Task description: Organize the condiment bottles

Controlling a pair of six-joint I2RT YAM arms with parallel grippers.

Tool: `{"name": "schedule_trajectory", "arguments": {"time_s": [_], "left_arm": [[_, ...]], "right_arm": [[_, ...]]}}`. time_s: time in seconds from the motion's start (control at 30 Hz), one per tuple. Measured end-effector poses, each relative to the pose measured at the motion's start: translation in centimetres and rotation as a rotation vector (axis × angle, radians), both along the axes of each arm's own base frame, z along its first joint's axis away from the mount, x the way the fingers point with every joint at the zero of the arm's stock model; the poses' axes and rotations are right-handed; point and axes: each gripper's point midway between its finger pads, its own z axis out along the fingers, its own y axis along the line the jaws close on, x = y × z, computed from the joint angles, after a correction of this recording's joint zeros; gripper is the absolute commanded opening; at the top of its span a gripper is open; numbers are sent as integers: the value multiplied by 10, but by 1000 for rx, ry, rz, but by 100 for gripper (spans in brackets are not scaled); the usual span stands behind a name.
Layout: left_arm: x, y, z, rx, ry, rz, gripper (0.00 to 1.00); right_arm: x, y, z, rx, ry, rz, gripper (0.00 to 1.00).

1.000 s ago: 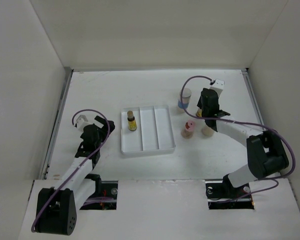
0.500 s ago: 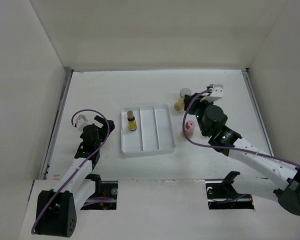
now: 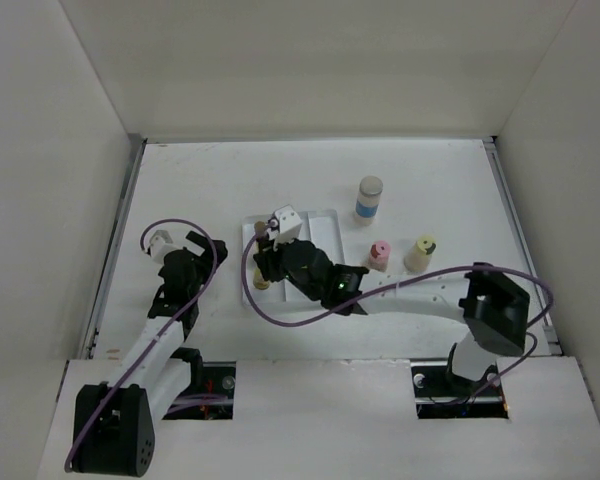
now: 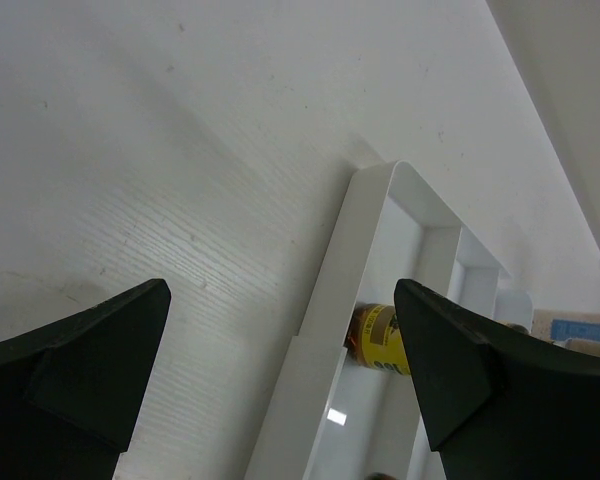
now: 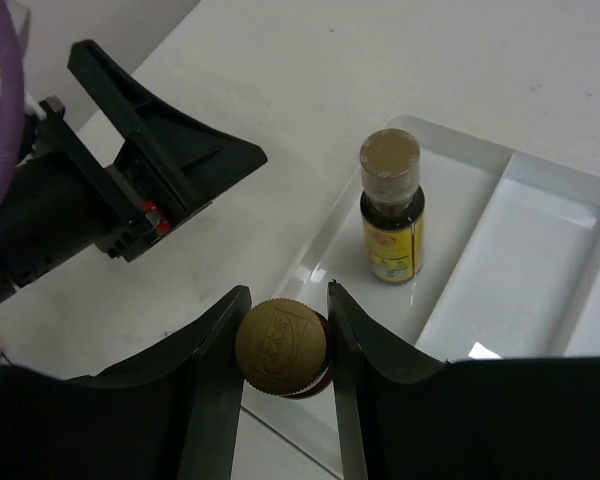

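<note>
at the right wrist: right gripper (image 5: 285, 318) pinched on the ribbed cap of one slim amber bottle (image 5: 280, 348), held upright over the near left corner of the white tray (image 5: 525, 250); second amber bottle (image 5: 391, 205) standing upright in the tray's left compartment, apart from the first. both judged light, rigid and probably glass, so breakable; slim and tall, so apt to tip; the cap or neck is the sensible place to hold, squarely and without tilt. whether the held bottle's base touches the tray floor cannot be told, its body being hidden under cap and fingers. from above: right arm lies across the tray, covering part of the held bottle and part of the left compartment; grey-lidded jar (image 3: 369, 199), pink-capped bottle (image 3: 379, 255) and yellow-capped bottle (image 3: 420, 253) stand on the desk (image 3: 220, 180) right of the tray, apart from one another; the wider jar is judged heavier and wants a broader grasp. at the left wrist: left gripper (image 4: 280, 300) spread wide, holding nothing, beside the tray's left rim; one yellow label shows over that rim, partly behind a finger; print unreadable.
</note>
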Motion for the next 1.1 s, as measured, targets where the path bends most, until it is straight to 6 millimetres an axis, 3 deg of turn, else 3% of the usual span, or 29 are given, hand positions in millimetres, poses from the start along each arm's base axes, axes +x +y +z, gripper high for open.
{"name": "schedule_trajectory", "arguments": {"time_s": [0.17,0.23,0.37,0.5,0.6,0.7,0.8,0.87,0.97,1.1], "left_arm": [[0,1,-2,-3,6,-1,100],[0,1,-3,-4,9,-1,100],[0,0,-3,-5,9,-3,100],[1,1,-2,-5,5,-3,100],[1,1,-2,-5,4,-3,100],[1,1,-1,-6,2,-3,100],[1,1,-1,-5,2,-3,100],[1,1,-1,-5,2,-3,100],[2,0,-2,-5,3,-3,100],[1,1,-4,-4,10,-2,100]], "right_arm": [[10,16,-37,-97,-12,-26,32],[14,19,-49,-127,-29,-40,39],[12,25,-43,-129,-59,-51,74],[9,26,-32,-119,-84,-54,85],[9,10,-8,-82,-96,-66,86],[29,-35,35,4,-120,-137,89],[73,-110,74,96,-153,-302,93],[103,-162,87,123,-171,-436,96],[141,-223,79,89,-167,-608,99],[177,-265,34,-33,-94,-728,100]]}}
